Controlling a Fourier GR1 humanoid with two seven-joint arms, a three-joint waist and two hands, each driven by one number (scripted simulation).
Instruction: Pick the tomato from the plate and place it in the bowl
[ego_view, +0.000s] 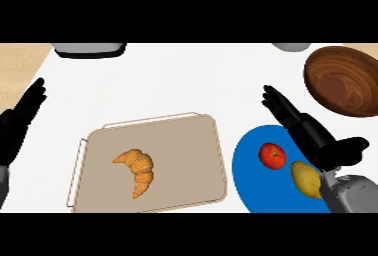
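We noted the round glossy red tomato (272, 156) on the blue plate (255, 175); right hand (314, 132) fingers straight, together; left hand (18, 122) likewise; brown wooden bowl (343, 80) apart.

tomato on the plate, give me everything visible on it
The tomato is small, round and glossy red with a pale highlight near its top. It sits whole on the blue plate, toward the plate's middle. A yellow lemon lies close beside it, lower right; contact between them cannot be told. The right robot hand hovers open just right of it, fingers straight, not holding it.
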